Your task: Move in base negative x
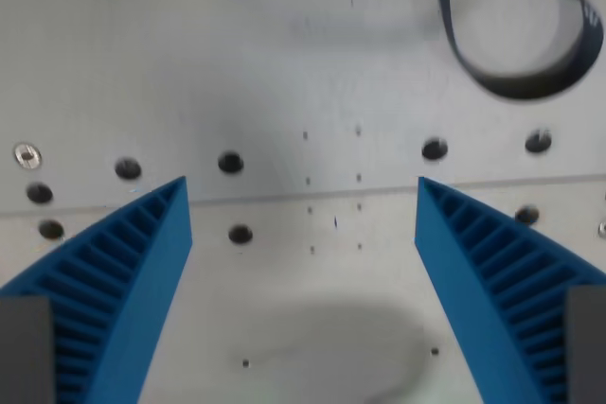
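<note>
My gripper (301,191) is open, with nothing between its two blue ribbed fingers. One finger (123,272) stands at the wrist view's left and the other at the wrist view's right. They hang over a pale grey metal tabletop (284,63) that has a row of round holes. A seam (303,196) runs across the surface just beyond the fingertips.
A dark blue strap loop (530,35) lies on the table at the wrist view's upper right. A screw head (26,154) sits at the far left. Several holes such as one (230,163) dot the surface. The gripper's shadow falls low in the middle.
</note>
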Robot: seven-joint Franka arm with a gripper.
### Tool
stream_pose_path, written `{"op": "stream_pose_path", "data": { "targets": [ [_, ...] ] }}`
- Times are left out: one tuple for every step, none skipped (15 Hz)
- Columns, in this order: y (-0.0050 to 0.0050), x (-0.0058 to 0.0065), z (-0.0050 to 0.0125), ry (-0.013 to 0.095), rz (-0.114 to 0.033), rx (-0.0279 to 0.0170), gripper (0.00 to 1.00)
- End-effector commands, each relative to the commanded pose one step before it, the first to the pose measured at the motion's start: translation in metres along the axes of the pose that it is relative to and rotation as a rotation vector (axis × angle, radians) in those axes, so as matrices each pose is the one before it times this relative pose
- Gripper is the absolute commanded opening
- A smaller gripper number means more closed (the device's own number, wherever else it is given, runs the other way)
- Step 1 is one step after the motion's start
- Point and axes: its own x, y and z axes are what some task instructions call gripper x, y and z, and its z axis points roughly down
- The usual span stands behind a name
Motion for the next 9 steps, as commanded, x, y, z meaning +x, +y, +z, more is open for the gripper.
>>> {"op": "stream_pose_path", "data": {
  "targets": [
    [0.00137,-0.02485,-0.00185,0.0763,-0.0002,0.00998,1.00],
    [0.00041,-0.00500,0.00088,0.0000,0.0000,0.00000,1.00],
    [0.00041,-0.00500,0.00090,0.0000,0.0000,0.00000,1.00],
    [0.00041,-0.00500,0.00092,0.0000,0.0000,0.00000,1.00],
    [0.00041,-0.00500,0.00093,0.0000,0.0000,0.00000,1.00],
    [0.00042,-0.00500,0.00095,0.0000,0.0000,0.00000,1.00],
    [0.00042,-0.00500,0.00096,0.0000,0.0000,0.00000,1.00],
    [0.00042,-0.00500,0.00098,0.0000,0.0000,0.00000,1.00],
    [0.00042,-0.00500,0.00099,0.0000,0.0000,0.00000,1.00]
  ]
}}
